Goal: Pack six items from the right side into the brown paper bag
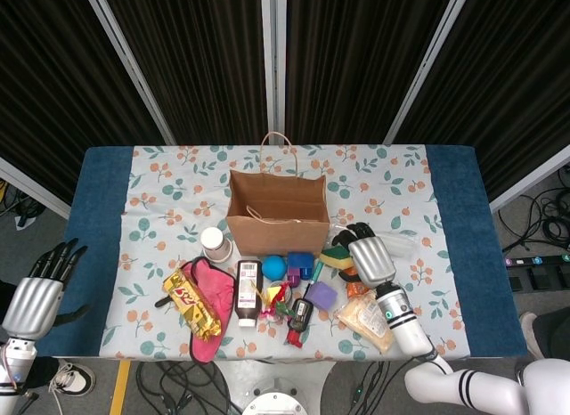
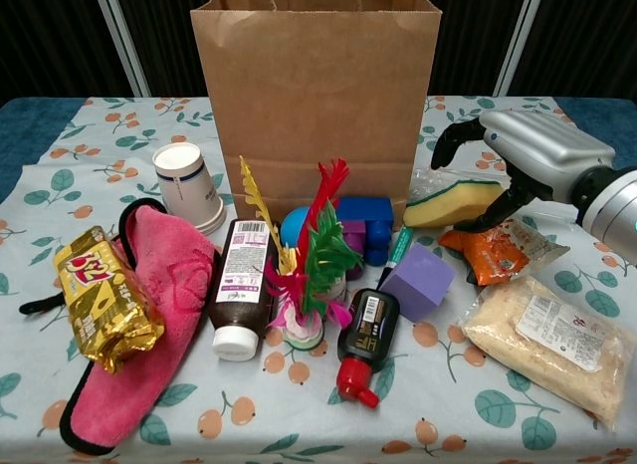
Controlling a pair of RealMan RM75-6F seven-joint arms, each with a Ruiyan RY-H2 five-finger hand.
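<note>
The brown paper bag (image 1: pixel 276 210) (image 2: pixel 314 86) stands open and upright at the table's middle. To its right lie a yellow-green sponge (image 1: pixel 335 254) (image 2: pixel 453 203), an orange packet (image 1: pixel 359 280) (image 2: pixel 495 250), a bag of pale grains (image 1: pixel 370 319) (image 2: pixel 552 340) and a purple cube (image 1: pixel 321 295) (image 2: pixel 418 282). My right hand (image 1: pixel 370 259) (image 2: pixel 528 150) hovers over the sponge's right end, fingers spread and curved down, holding nothing. It hides part of a clear plastic packet (image 2: pixel 562 203). My left hand (image 1: pixel 36 295) hangs open off the table's left edge.
Left of the bag stand a paper cup (image 2: pixel 187 185) and a pink cloth (image 2: pixel 149 315) with a gold snack bar (image 2: pixel 105 300); in front of the bag are a brown bottle (image 2: pixel 242 295), a feather toy (image 2: pixel 304 275), a small red-capped bottle (image 2: pixel 366 340) and blue blocks (image 2: pixel 363 225).
</note>
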